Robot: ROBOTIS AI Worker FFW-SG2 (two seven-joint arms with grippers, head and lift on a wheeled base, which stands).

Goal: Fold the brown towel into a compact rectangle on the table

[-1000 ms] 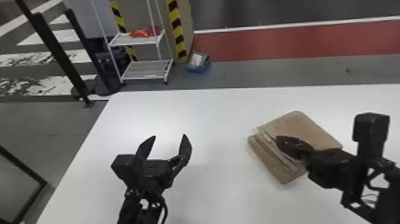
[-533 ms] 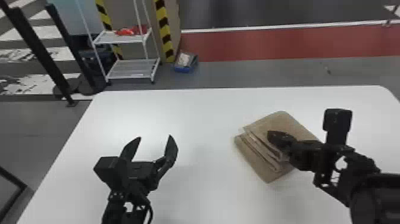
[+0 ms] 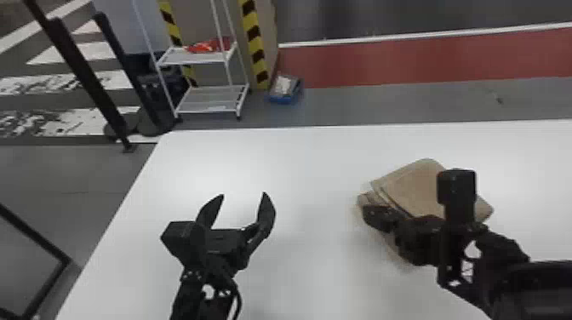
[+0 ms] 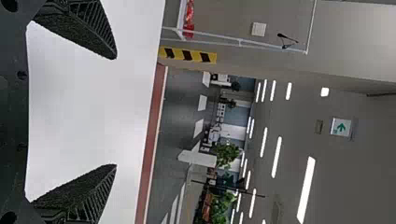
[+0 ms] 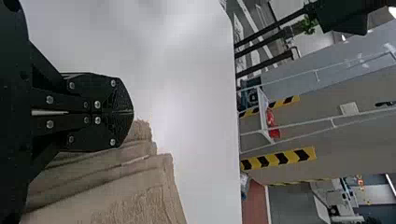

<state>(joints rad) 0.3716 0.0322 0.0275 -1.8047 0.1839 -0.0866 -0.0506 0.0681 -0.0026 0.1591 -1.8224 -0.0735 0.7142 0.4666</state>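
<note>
Should the right end effector [image 3: 367, 211] be pressed or dragged along the layered edge of the brown towel [image 3: 415, 187], the upper folds could be bunched or skewed by friction. If it is lowered beside the edge, a stray layer could be left untucked. The folded towel is laid on the right side of the desk [image 3: 315, 170], its edges unevenly stacked. The right end effector's 2 fingers are pressed together, with no cloth seen between them; the left end effector [image 3: 244, 194] is parked with fingers spread. Compared with the earlier frame, the right 1 is shifted toward the towel's left corner.
</note>
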